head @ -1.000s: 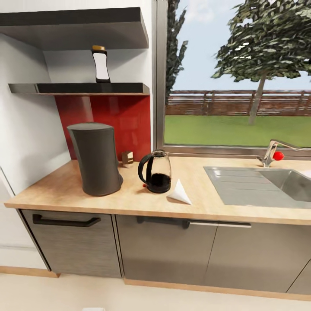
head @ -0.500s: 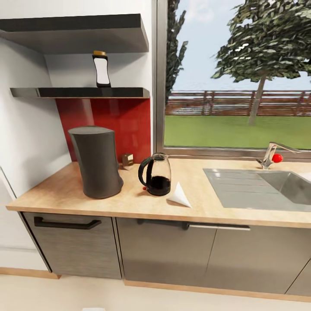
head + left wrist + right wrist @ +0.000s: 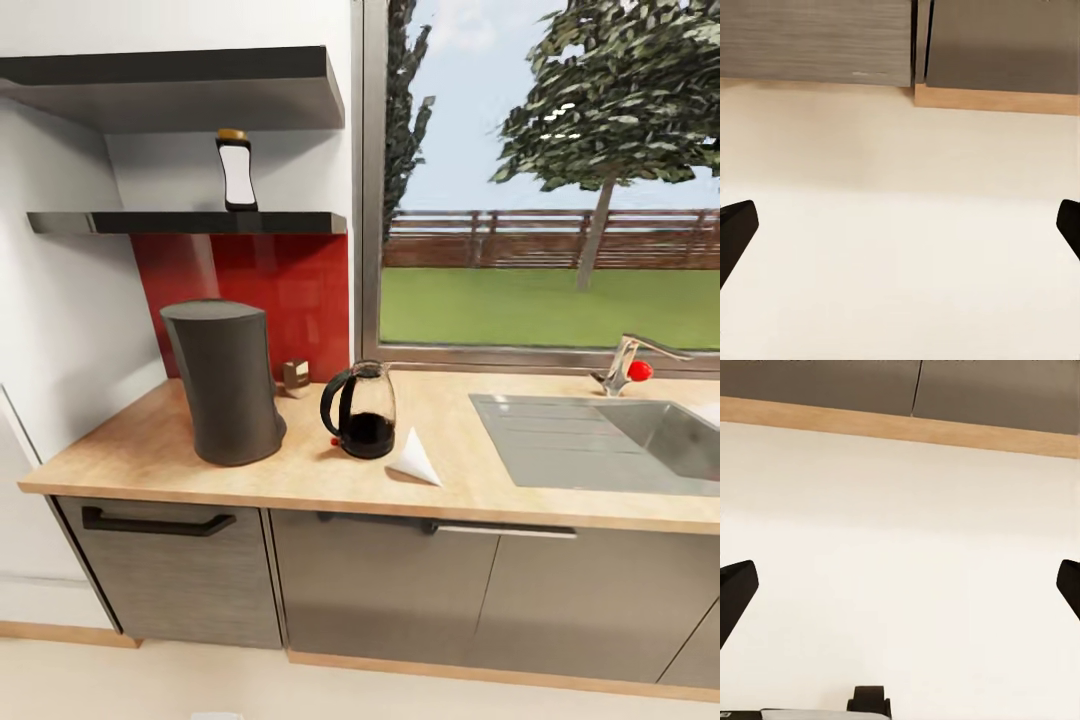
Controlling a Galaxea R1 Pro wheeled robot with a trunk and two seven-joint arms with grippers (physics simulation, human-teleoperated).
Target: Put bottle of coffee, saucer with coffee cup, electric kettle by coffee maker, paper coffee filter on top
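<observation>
Bottle of coffee (image 3: 236, 170), a slim dark bottle with white label and gold cap, stands upright on the lower dark wall shelf (image 3: 190, 222), above and slightly behind the coffee maker (image 3: 225, 382), a tall dark-grey cylindrical unit on the pale wooden countertop (image 3: 300, 470). Glass electric kettle (image 3: 362, 409) with black handle and base sits just right of the coffee maker. White paper cone coffee filter (image 3: 415, 457) lies on its side just beside the kettle. A small brown block (image 3: 295, 374) sits at the red backsplash behind them; cannot identify it. Steel sink (image 3: 600, 440) well to the right.

Left gripper (image 3: 900, 225): fingertips at opposite frame edges, spread wide, nothing between, cream floor (image 3: 900, 262) below. Right gripper (image 3: 900, 585): same, spread wide and empty, aimed at the floor near the cabinet base.

Judgement: robot is on approach, arms low. Kettle and maker already sit together. Likely first target is the bottle. To do it well: stop the base square to the shelf, raise the trunk, reach in level under the upper shelf, grip the bottle mid-body, lift clear of the shelf edge before lowering beside the maker.
</observation>
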